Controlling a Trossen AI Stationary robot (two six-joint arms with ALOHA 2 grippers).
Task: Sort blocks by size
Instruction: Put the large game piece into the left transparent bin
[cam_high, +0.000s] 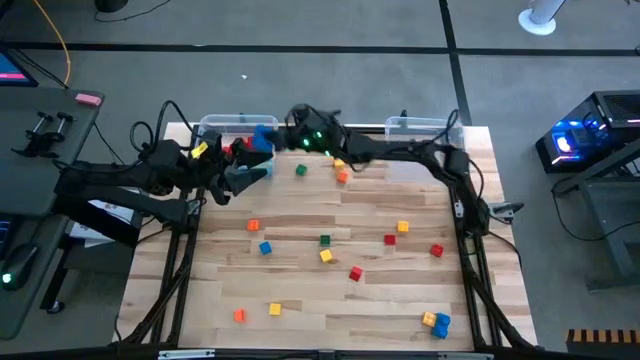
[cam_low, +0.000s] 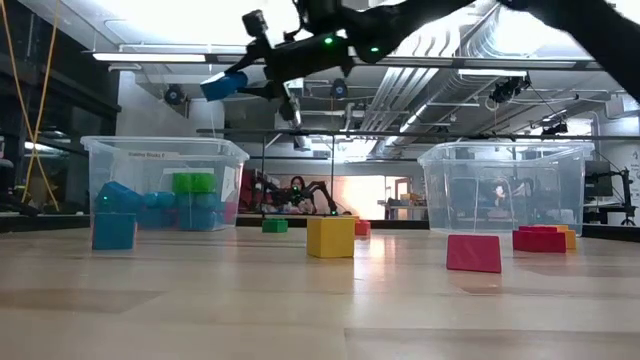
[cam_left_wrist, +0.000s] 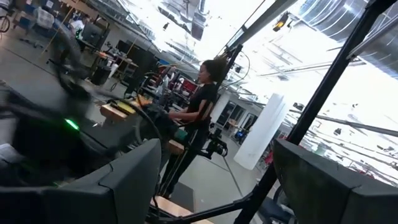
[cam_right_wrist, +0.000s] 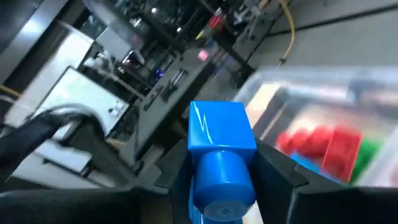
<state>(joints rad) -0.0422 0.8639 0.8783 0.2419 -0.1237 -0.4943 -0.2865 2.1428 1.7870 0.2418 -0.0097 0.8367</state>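
My right gripper (cam_high: 268, 140) reaches across to the table's far left and is shut on a large blue block (cam_right_wrist: 221, 155), high above the left clear bin (cam_low: 165, 185). That bin holds blue, green and red blocks (cam_right_wrist: 323, 143). My left gripper (cam_high: 247, 176) hovers open and empty just in front of that bin, clear of everything; its wrist view shows the room and my blurred right arm. Small loose blocks in red, yellow, green, blue and orange (cam_high: 326, 256) lie flat across the table. My right gripper pinches the blue block by two opposite sides (cam_right_wrist: 194, 163) between its two fingers. The block's round stud faces back toward the wrist camera. The block (cam_low: 225, 85) is lifted clear and tilted, high over the left bin.
A second clear bin (cam_low: 500, 190) stands at the far right and looks empty. A yellow-and-blue pair of blocks (cam_high: 436, 321) lies near the front right corner. A person (cam_left_wrist: 204, 93) stands in the room beyond the table. Cables trail off the table's left side.
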